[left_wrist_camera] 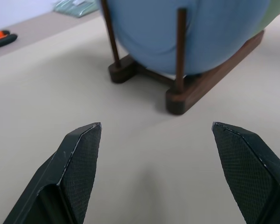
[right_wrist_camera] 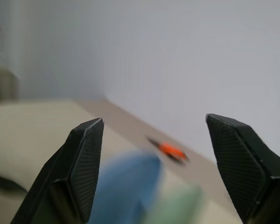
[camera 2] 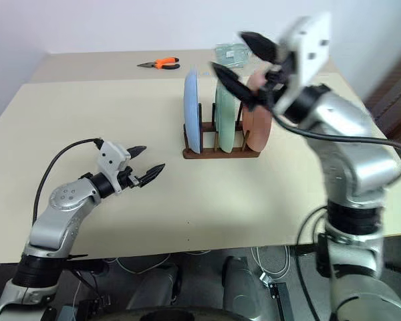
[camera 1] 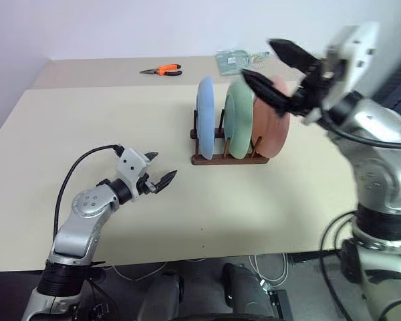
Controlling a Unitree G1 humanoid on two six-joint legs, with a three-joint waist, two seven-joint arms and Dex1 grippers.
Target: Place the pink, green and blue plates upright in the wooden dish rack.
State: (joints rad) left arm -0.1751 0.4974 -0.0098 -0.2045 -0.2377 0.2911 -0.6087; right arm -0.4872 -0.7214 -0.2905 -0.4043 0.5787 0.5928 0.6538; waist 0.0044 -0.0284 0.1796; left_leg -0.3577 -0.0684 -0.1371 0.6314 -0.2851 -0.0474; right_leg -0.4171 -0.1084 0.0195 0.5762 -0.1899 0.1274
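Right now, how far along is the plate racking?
Done: blue plate, green plate and pink plate all stand upright in the wooden dish rack. In hand: nothing; left pincer and right pincer are open and empty. Left: nothing visible.

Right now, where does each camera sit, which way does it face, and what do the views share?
Left eye: head, forward and down; table, both arms, open right gripper.
Right eye: same scene; blue plate, green plate, pink plate upright in the dish rack.
Left wrist: along the open left gripper, toward rack and blue plate.
Right wrist: over the plates, toward the wall.
Shared: orange pliers.
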